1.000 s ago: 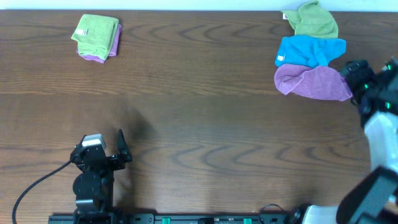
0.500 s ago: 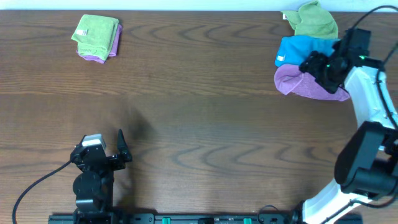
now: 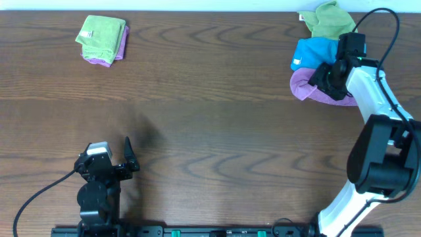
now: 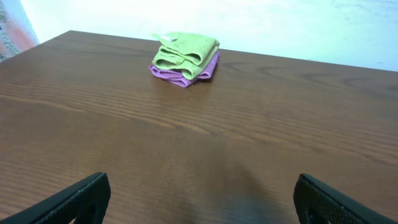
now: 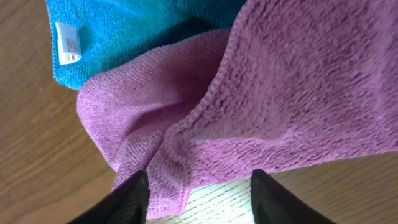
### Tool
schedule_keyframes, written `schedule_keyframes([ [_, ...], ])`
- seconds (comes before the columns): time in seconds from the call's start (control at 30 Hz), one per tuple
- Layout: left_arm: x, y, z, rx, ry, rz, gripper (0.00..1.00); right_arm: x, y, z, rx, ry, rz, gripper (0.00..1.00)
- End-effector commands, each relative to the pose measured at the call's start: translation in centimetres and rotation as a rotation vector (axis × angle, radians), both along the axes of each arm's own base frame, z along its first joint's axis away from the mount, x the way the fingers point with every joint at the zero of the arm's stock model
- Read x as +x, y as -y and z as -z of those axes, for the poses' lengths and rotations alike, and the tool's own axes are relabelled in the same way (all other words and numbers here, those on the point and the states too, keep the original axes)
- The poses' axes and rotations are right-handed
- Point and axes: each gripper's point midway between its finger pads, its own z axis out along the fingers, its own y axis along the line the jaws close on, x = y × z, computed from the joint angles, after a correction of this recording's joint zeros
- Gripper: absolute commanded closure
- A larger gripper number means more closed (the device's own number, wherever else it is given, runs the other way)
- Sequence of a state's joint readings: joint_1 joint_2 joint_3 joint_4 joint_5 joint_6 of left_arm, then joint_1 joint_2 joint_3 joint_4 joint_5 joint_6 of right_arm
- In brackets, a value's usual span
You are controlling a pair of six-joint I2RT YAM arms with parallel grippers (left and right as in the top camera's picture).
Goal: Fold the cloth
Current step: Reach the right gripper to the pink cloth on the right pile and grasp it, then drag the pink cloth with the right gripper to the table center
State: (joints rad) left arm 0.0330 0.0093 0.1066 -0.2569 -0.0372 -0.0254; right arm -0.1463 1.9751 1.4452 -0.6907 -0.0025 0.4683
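The purple cloth (image 3: 304, 85) lies crumpled at the table's right side, partly over a bright blue cloth (image 3: 314, 52). My right gripper (image 3: 324, 80) is open and hovers right over the purple cloth. In the right wrist view the cloth (image 5: 273, 106) fills the frame, with my open fingers (image 5: 199, 198) spread above its edge and bare wood between them. My left gripper (image 3: 128, 157) is open and empty near the table's front left; in the left wrist view its fingers (image 4: 202, 198) frame bare wood.
A light green cloth (image 3: 332, 21) lies at the back right behind the blue one. A folded green cloth on a folded purple one (image 3: 102, 38) sits at the back left, also in the left wrist view (image 4: 185, 57). The blue cloth's white tag (image 5: 67, 42) shows.
My right arm has swung in from the table's right edge leftward over the purple cloth. The left arm has not moved.
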Motion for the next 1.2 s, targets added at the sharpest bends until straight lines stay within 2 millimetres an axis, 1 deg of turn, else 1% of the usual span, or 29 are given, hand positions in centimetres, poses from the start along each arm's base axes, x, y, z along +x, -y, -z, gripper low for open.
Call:
schedule_keyframes([
  [0.0,-0.1,-0.4,1.3,0.009,-0.029,-0.018,0.05,0.6,0.6,-0.5,-0.034,0.015,0.019,0.55],
  [0.13,-0.1,-0.4,1.3,0.009,-0.029,-0.018,0.05,1.3,0.7,-0.7,-0.038,0.044,0.019,0.60],
  [0.23,-0.1,-0.4,1.3,0.009,-0.029,-0.018,0.05,1.6,0.7,-0.7,-0.040,0.058,0.019,0.60],
  [0.3,-0.1,-0.4,1.3,0.009,-0.029,-0.018,0.05,1.7,0.7,-0.2,-0.038,0.050,0.018,0.61],
  [0.4,-0.1,-0.4,1.3,0.009,-0.029,-0.018,0.05,1.5,0.5,1.0,-0.027,0.026,0.016,0.66],
  [0.5,-0.1,-0.4,1.3,0.009,-0.029,-0.018,0.05,1.7,0.6,1.1,-0.022,0.030,0.030,0.67],
  [0.57,-0.1,-0.4,1.3,0.009,-0.029,-0.018,0.05,1.8,0.6,1.1,-0.023,0.035,0.030,0.72],
  [0.6,-0.1,-0.4,1.3,0.010,-0.029,-0.018,0.05,1.9,0.6,1.1,-0.023,0.037,0.031,0.80],
  [0.63,-0.1,-0.4,1.3,0.009,-0.029,-0.018,0.05,1.9,0.6,1.1,-0.022,0.038,0.033,0.92],
  [0.67,-0.1,-0.4,1.3,0.009,-0.029,-0.018,0.05,1.9,0.6,1.1,-0.015,0.038,0.050,0.99],
  [0.73,-0.1,-0.4,1.3,0.009,-0.029,-0.018,0.05,1.9,0.4,1.1,0.003,0.041,0.070,0.98],
  [0.87,-0.1,-0.4,1.3,0.009,-0.029,-0.018,0.05,2.4,-1.3,0.5,0.097,0.065,0.037,0.99],
  [1.0,-0.1,-0.4,1.3,0.009,-0.029,-0.018,0.05,3.3,-3.7,-1.5,0.196,0.115,-0.023,0.98],
  [1.07,-0.1,-0.4,1.3,0.009,-0.029,-0.018,0.05,3.8,-6.1,-3.1,0.246,0.150,-0.079,0.98],
  [1.17,-0.1,-0.4,1.3,0.009,-0.029,-0.018,0.05,4.6,-9.9,-4.8,0.289,0.191,-0.168,0.99],
])
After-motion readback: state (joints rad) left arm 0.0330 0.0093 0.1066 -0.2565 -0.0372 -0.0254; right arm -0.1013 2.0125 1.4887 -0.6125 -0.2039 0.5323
